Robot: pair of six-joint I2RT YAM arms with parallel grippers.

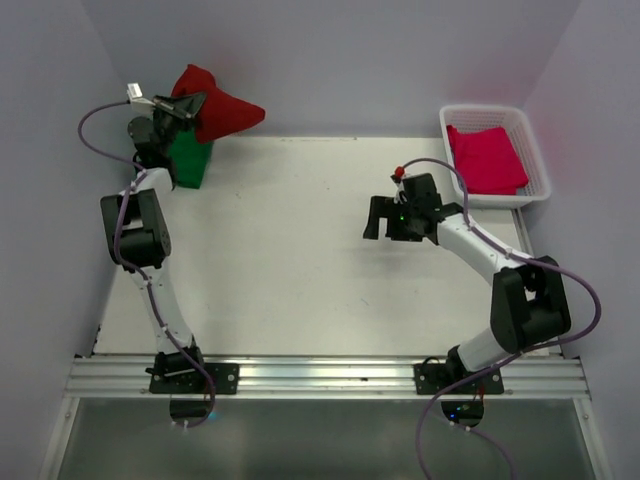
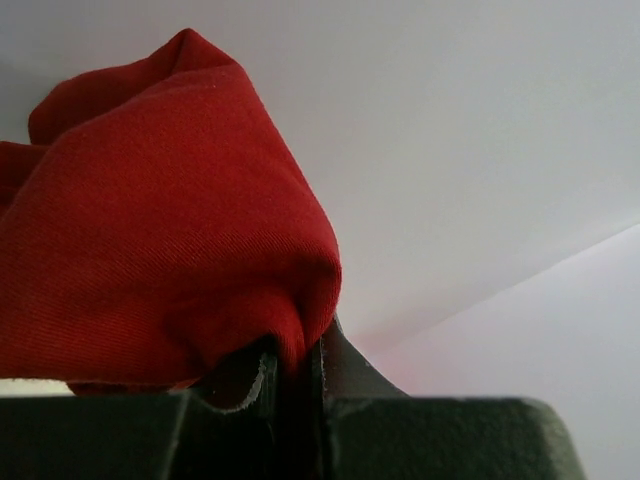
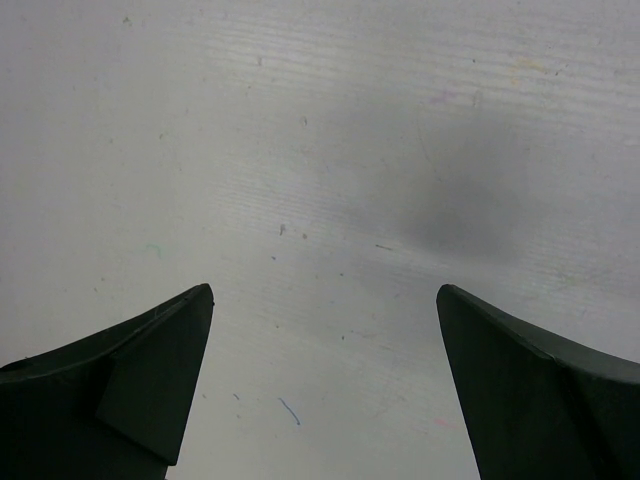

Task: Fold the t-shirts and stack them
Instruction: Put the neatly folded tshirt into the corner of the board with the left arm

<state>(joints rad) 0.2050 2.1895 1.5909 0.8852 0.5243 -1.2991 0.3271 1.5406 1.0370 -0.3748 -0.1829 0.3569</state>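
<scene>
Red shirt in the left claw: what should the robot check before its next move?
1. Is the left claw pinching the red shirt tight? Ok.
2. Is the red shirt folded flat? Not ok, it is bunched up.
3. Is the green shirt folded neatly? Cannot tell, the arm covers part of it.
4. Is the right claw open and empty above the table? Ok.
5. Is the pink shirt on the stack? Not ok, it lies in the basket.
</scene>
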